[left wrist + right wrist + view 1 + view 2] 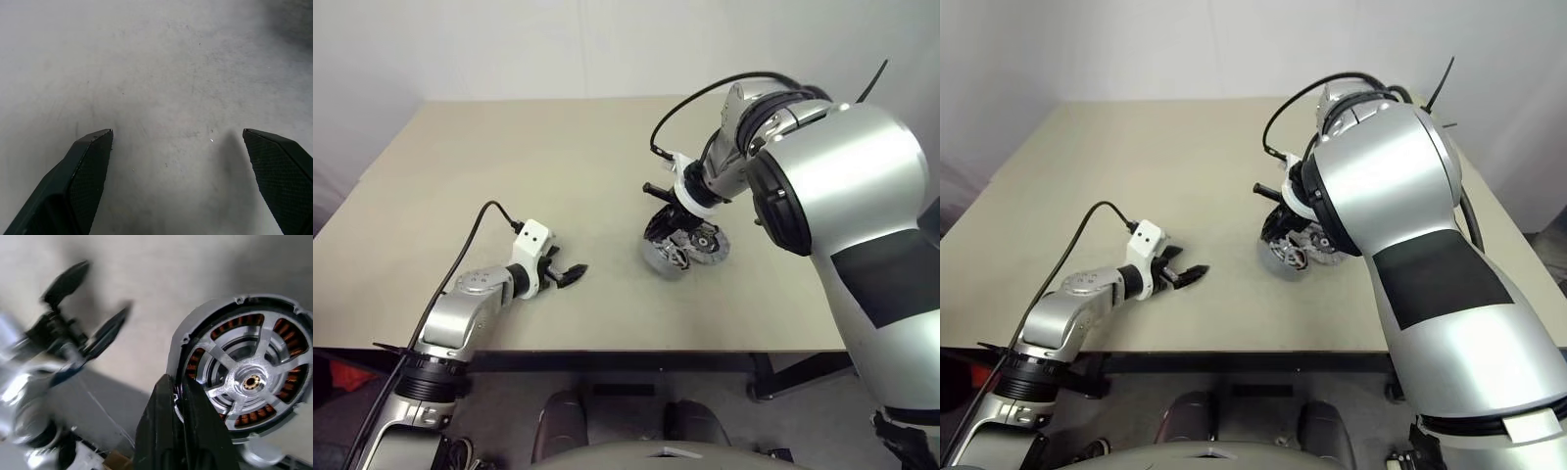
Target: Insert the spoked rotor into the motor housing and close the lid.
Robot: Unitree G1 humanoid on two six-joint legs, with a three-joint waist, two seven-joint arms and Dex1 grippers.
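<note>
The motor housing (239, 377) is a round ring with copper-brown windings. The spoked rotor (247, 382) sits inside it, its silver spokes running to a brass-centred hub. My right gripper (177, 384) is shut on the housing's rim. In the left eye view the housing (664, 259) hangs tilted just over the table under my right gripper (671, 233). The lid (715, 245), with its pale segmented rim, shows close behind it, partly hidden by the wrist. My left gripper (572, 275) rests open near the table's front left with nothing between its fingers (90, 171).
The beige table (529, 166) stretches wide behind and between the arms. Its front edge (636, 351) runs just below my left gripper. A black cable (685, 108) loops above the right wrist.
</note>
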